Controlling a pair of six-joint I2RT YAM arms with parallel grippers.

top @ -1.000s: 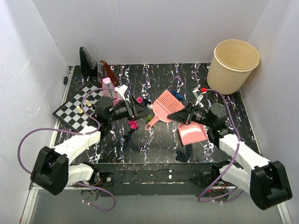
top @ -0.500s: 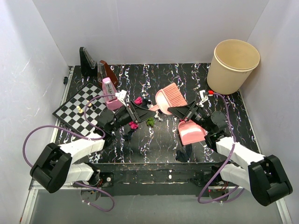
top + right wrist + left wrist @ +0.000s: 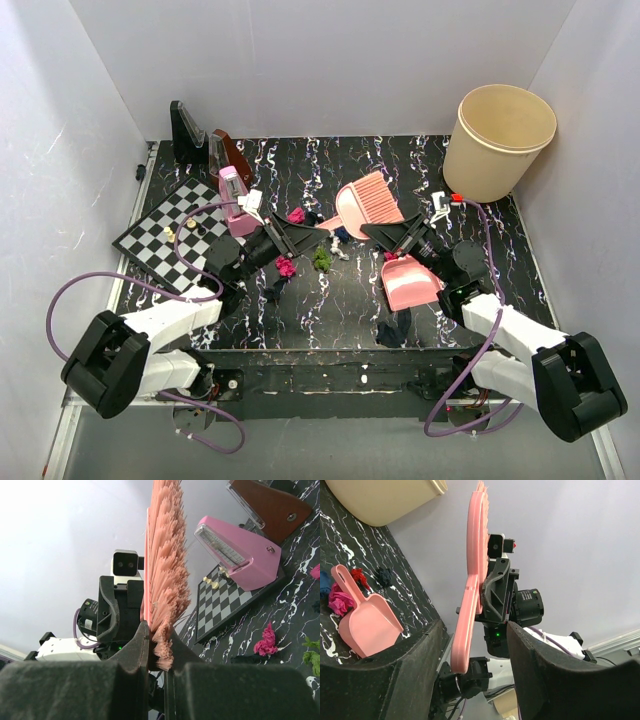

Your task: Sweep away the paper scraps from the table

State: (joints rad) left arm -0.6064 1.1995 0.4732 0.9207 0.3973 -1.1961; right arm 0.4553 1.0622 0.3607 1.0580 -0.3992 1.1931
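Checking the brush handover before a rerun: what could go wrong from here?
1. The right gripper pinches the brush by its bristles, a soft hold. The brush may twist or slip when the left gripper closes on the handle.
2. The left jaws stand apart, with gaps on either side of the handle. If the right lets go too early, the brush could drop onto the paper scraps and scatter them.
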